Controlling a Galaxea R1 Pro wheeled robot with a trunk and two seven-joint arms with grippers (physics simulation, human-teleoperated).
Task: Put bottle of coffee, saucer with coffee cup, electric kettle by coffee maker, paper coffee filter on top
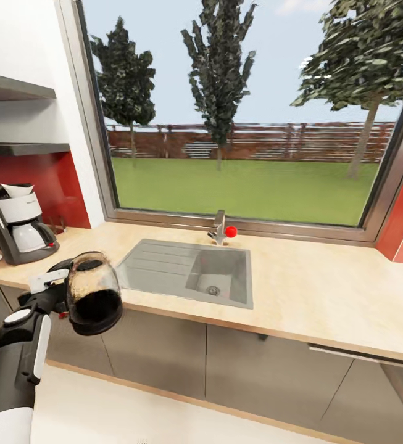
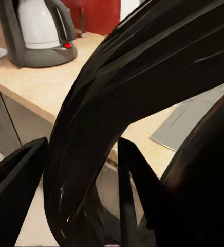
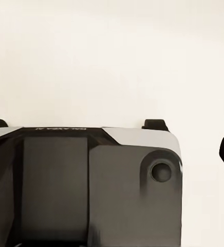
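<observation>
Electric kettle, clear glass and tilted, is held in the left gripper (image 1: 62, 290) at about 8 o'clock in the head view, in front of the worktop (image 1: 324, 290) edge. The fingers (image 2: 132, 190) are clenched on the kettle's dark handle, which is seen close up in the left wrist view. The coffee maker (image 1: 17, 223) is stood on the worktop at 9 o'clock, well apart from the kettle, with a white paper filter (image 1: 16, 190) seen at its top; it appears again in the left wrist view (image 2: 40, 31). A sink (image 1: 192, 271) is set into the worktop near centre, with a tap (image 1: 220, 228) behind it below the window (image 1: 244, 111). Two shelves (image 1: 16, 117) are mounted at 10 o'clock. The state of the right gripper's fingers cannot be told from the right wrist view.
</observation>
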